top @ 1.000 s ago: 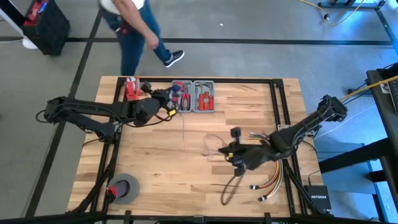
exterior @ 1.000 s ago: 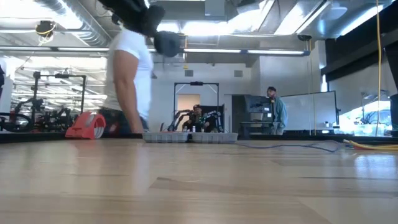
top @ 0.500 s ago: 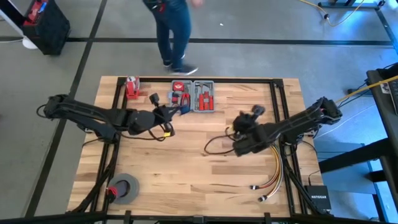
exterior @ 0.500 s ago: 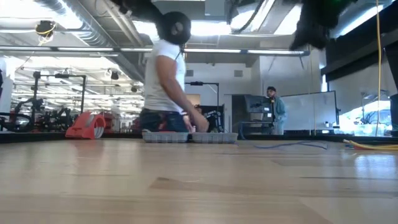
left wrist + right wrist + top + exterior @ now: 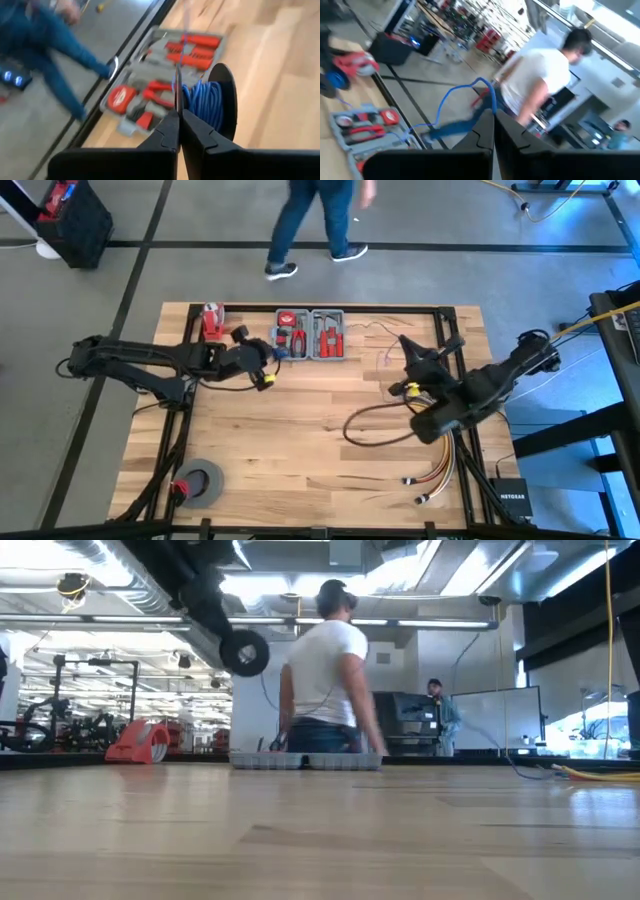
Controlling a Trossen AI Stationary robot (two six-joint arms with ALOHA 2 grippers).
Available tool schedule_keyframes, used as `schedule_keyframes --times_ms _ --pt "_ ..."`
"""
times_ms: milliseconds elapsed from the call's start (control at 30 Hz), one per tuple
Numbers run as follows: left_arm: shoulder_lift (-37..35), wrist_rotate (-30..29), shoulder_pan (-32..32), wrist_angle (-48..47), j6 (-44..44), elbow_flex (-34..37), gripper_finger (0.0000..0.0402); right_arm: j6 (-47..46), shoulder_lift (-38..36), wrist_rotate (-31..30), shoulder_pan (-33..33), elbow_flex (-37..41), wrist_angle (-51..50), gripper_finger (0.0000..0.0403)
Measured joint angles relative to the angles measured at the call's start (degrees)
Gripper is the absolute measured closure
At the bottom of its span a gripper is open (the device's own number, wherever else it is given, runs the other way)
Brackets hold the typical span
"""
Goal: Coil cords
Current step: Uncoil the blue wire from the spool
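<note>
In the high view, the left tool (image 5: 268,352) is over the far part of the wooden counter (image 5: 280,440), just beside the grey tray of red hand tools (image 5: 311,334). The right tool (image 5: 425,355) is raised over the right side of the counter. A thin cord (image 5: 375,332) lies near it, close to the far edge. A darker cable loop (image 5: 375,425) hangs below the right arm, and the yellow and orange cable bundle (image 5: 440,470) lies near the right front corner. A grey tape roll (image 5: 203,483) sits at the left front corner. A person (image 5: 315,220) walks on the floor behind the counter.

In the low view, the person (image 5: 325,680) stands behind the tray (image 5: 305,760), and a red object (image 5: 140,742) rests at the left.

In the left wrist view, the left tool (image 5: 180,131) has its fingers pressed together on the thin rim of a black spool. The spool is wound with blue cord (image 5: 206,105).

In the right wrist view, the right tool (image 5: 494,131) is closed on a blue cord (image 5: 465,97), which arches away from it.
</note>
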State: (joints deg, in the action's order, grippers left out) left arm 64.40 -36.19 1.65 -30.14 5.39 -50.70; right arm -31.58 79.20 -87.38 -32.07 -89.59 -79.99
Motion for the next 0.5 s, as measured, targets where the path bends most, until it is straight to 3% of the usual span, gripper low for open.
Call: schedule_keyframes --times_ms 67,267,500 --pt "0.0 0.0 1.5 -1.7 1.8 0.0 0.0401 2.3 0.0 1.1 -1.3 -2.8 0.0 0.0395" --pt "0.1 0.4 1.7 -1.9 2.8 0.0 0.0401 0.2 0.0 19.3 -1.0 -5.2 -0.2 0.0378" --pt "0.1 4.3 -0.7 1.3 0.0 0.0 0.0401 -1.1 0.3 35.4 3.3 3.8 -0.6 0.0263"
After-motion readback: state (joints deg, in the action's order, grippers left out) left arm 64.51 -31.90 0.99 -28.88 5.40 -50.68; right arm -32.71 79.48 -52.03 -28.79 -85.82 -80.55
